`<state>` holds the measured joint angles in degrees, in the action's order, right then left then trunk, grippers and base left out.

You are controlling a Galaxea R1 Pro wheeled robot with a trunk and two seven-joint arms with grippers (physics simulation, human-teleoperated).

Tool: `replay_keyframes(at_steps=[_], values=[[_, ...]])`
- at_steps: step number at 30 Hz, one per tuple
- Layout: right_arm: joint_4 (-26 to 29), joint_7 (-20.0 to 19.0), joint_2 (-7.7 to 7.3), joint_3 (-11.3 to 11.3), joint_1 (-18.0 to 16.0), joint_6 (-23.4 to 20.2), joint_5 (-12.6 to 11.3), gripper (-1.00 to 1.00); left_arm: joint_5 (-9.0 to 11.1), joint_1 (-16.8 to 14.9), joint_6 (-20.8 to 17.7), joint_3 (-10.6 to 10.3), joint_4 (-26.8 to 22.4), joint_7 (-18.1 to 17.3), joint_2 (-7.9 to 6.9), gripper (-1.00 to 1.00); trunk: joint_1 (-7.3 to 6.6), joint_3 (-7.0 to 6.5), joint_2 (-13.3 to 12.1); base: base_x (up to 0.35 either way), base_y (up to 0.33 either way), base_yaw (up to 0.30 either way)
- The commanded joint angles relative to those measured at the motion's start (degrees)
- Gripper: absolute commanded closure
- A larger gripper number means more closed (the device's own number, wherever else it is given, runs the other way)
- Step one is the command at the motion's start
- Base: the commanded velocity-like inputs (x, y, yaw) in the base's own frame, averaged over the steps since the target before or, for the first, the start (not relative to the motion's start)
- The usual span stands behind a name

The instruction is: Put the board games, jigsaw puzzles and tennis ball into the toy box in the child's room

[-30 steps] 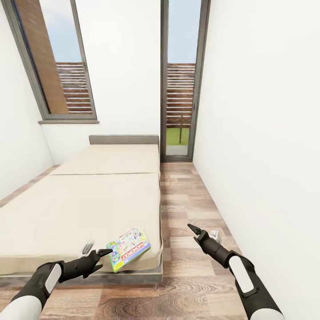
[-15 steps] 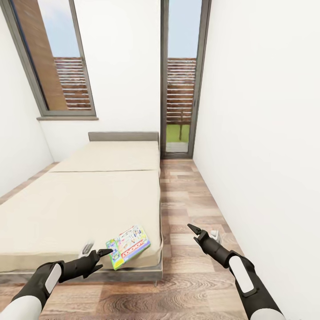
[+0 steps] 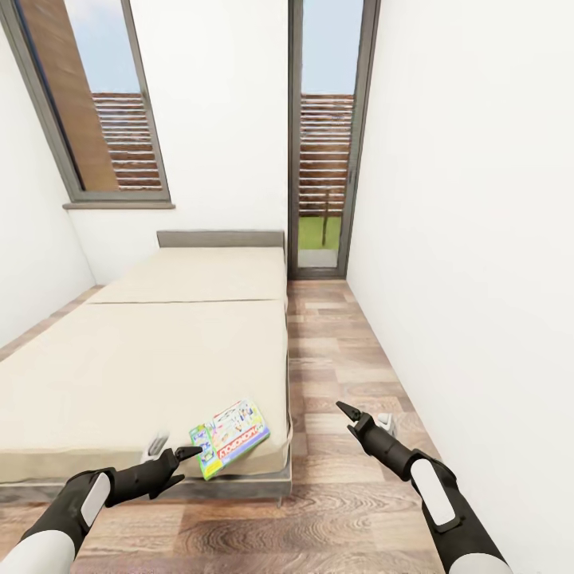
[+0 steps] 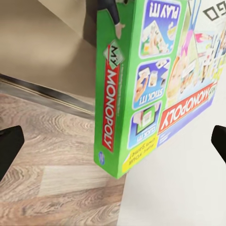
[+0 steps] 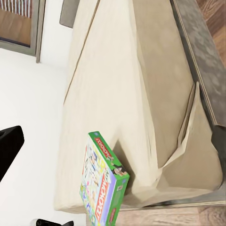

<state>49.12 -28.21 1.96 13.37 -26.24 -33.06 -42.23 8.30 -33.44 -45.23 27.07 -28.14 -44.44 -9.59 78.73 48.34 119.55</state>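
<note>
Facing bed [image 3: 143, 359] in child's room; one board game [image 3: 229, 438] visible at near right corner of mattress.

Board game lying flat, green edge toward robot, one corner just over mattress edge; in left wrist view green Monopoly box [image 4: 155, 80] close ahead between finger tips. Left gripper [image 3: 171, 452] parted wide, empty, just beside the box, not touching. Right gripper [image 3: 364, 420] also parted, empty, over wood-plank floor [image 3: 335, 351] right of bed. Tall grey-framed windows [image 3: 323, 135] beyond headboard.

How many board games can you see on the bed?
1: a green board game at the near corner of the bed, by the left gripper. Another could be hidden underneath.
</note>
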Motion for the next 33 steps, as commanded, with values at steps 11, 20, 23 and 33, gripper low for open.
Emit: replay_keyframes(at_steps=[11, 20, 23, 33], values=[[0.01, -0.08, 0.07, 0.25, -0.04, -0.51, -0.22, -1.0, 0.05, -0.04, -0.29, 0.18, 0.02, -0.18, 0.01, -1.0, -0.01, 1.08, 0.03, 0.0, 0.0, 0.0], [0.01, -0.15, 0.07, 0.25, -0.04, -0.44, -0.22, -1.0, 0.05, -0.04, -0.29, 0.13, 0.02, -0.19, 0.01, -1.0, -0.01, 1.6, 0.03, 0.0, -0.019, 0.0], [0.01, -0.16, 0.07, 0.25, -0.04, -0.43, -0.22, -1.0, 0.05, -0.04, -0.29, 0.12, 0.02, -0.2, 0.01, -1.0, -0.01, 1.64, 0.03, 0.0, -0.15, 0.0], [0.01, -0.17, 0.07, 0.25, -0.04, -0.43, -0.22, -1.0, 0.05, -0.04, -0.24, 0.09, 0.02, -0.19, 0.01, -1.0, -0.01, 1.69, 0.03, 0.0, -0.142, 0.0]])
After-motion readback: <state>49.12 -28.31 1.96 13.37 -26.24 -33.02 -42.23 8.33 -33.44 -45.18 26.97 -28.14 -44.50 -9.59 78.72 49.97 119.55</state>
